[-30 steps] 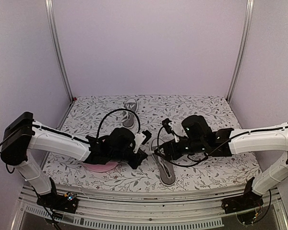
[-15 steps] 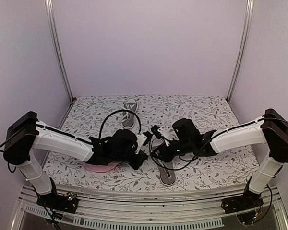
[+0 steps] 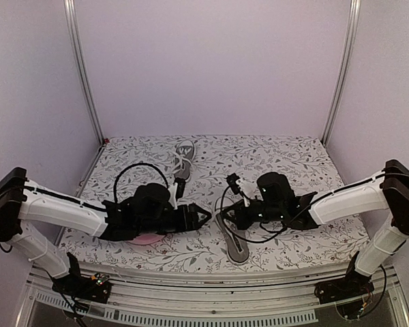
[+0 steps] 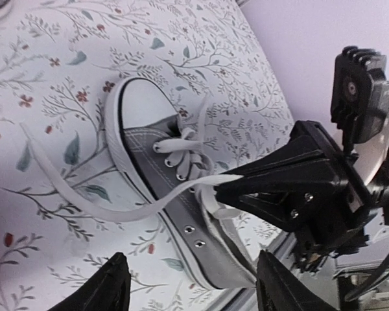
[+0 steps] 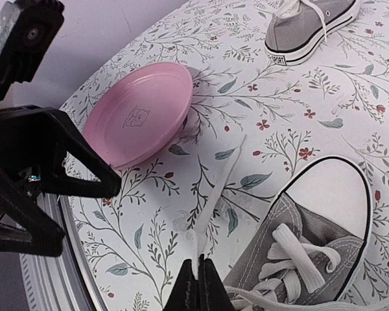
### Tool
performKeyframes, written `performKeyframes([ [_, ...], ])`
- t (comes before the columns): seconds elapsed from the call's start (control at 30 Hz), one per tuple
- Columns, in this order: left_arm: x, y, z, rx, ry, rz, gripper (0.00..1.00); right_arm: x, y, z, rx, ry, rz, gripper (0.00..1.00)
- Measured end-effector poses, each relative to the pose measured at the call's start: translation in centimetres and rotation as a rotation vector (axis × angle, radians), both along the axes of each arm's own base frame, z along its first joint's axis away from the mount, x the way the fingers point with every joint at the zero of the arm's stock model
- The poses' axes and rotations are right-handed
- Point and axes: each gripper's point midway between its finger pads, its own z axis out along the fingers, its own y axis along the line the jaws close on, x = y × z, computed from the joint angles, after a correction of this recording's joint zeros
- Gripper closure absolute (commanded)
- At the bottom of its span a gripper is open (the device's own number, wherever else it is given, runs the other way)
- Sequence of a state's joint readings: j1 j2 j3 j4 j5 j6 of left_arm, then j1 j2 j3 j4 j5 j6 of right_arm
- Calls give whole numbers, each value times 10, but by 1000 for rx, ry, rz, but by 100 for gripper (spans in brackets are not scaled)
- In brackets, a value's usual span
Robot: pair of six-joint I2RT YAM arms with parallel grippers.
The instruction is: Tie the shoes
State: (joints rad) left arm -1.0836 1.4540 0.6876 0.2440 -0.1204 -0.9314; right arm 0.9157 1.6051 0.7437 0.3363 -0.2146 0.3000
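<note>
One shoe [image 3: 233,240] lies near the table's [image 3: 313,246] front edge.

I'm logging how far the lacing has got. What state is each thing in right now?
left gripper: open, holding nothing.
right gripper: shut on the lace.
lace: slack, pinched by the right gripper.
near shoe: upright, untied.
far shoe: upright; can't tell if it is tied.
pink plate: empty.
</note>
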Motion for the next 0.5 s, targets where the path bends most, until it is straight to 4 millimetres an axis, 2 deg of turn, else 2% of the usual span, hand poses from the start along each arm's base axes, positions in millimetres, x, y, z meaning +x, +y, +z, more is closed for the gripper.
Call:
performKeyframes([
  [0.2, -9, -33, 3, -235, 171, -21, 27, 1, -1, 0, 22, 1, -19, 98],
  [0.4, -11, -48, 15, -375, 250, -28, 24, 3, 0, 6, 55, -6, -32, 98],
  [0.5, -12, -53, 13, -419, 288, -30, 23, 2, 0, 8, 67, -10, -29, 98],
])
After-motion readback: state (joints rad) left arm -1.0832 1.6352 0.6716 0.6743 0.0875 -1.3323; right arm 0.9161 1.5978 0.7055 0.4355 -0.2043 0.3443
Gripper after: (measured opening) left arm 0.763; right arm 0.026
